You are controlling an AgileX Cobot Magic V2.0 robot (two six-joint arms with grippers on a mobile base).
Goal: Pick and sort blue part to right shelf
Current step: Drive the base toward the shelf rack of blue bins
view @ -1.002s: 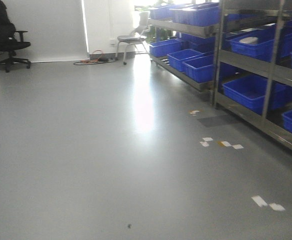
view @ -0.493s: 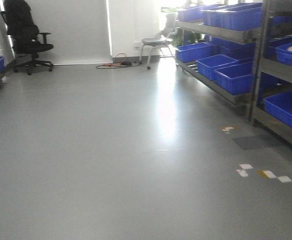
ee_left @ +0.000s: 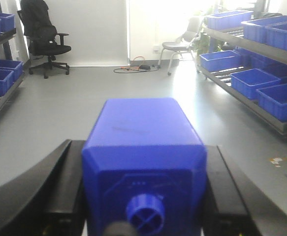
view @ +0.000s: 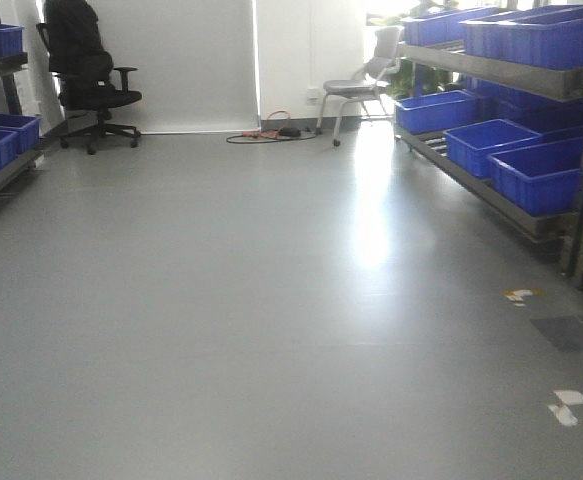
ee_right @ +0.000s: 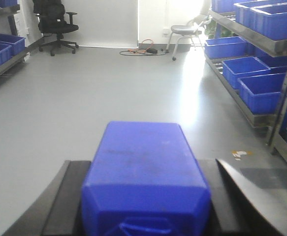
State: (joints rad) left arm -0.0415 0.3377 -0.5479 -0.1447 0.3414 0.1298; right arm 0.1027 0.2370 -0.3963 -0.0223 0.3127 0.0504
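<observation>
The blue part [ee_right: 144, 147] is a solid deep-blue bottle-shaped block with a square body and sloped shoulders. It lies on its side, its wide flat rectangular cap nearest the right wrist camera. It is clamped between the black fingers [ee_right: 64, 201] of the right tool [ee_right: 145, 169].

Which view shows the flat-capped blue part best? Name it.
Right wrist view: the blue part fills the foreground between the jaws, cap nearest. The left wrist view shows a different round-knobbed block; the front view shows neither.
</observation>
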